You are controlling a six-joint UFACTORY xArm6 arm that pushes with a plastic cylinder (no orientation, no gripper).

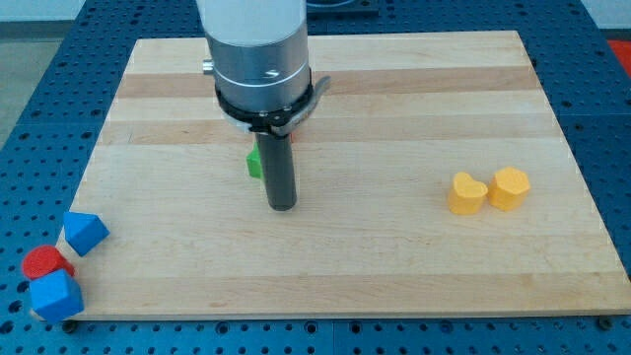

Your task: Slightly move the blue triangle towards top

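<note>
The blue triangle point(85, 233) lies at the board's left edge, near the view's bottom left. My tip point(283, 206) rests on the board near the middle, well to the right of the blue triangle and a little higher in the view. A green block point(255, 162) sits just left of the rod, partly hidden by it. A small bit of red point(290, 132) shows behind the rod under the arm's flange.
A red round block point(45, 262) and a blue block point(54, 295) lie on the wooden board's point(394, 99) bottom left corner, close below the blue triangle. Two yellow blocks, one heart-shaped point(466, 193) and one point(510, 187), sit together at the right.
</note>
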